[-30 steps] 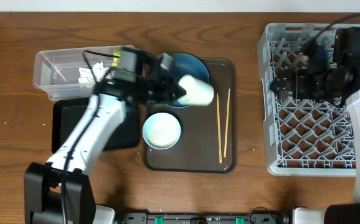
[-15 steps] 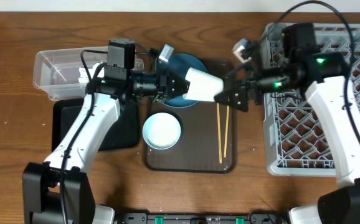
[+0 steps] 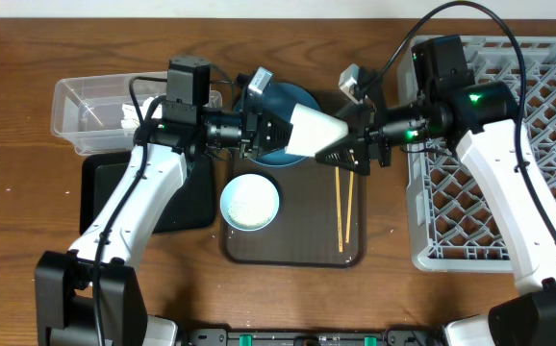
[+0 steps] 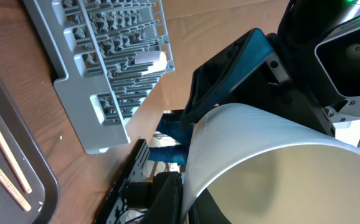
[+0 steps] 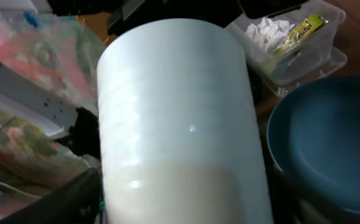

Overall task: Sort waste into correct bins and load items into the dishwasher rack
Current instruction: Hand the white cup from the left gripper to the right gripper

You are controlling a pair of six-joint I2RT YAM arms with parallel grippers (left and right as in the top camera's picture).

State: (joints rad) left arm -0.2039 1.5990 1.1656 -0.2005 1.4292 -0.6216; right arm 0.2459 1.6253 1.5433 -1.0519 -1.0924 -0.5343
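Left end effector [image 3: 276, 135] grips pale green cup [image 3: 309, 133] (sideways); right end effector [image 3: 343, 125] open alongside.

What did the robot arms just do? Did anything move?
The right gripper swung left from over the dishwasher rack to the pale green cup, and now sits at the cup's free end. Whether it grips yet is unclear. The left gripper kept holding the cup and carried it slightly right. The white bowl, chopsticks and blue dish stayed put.
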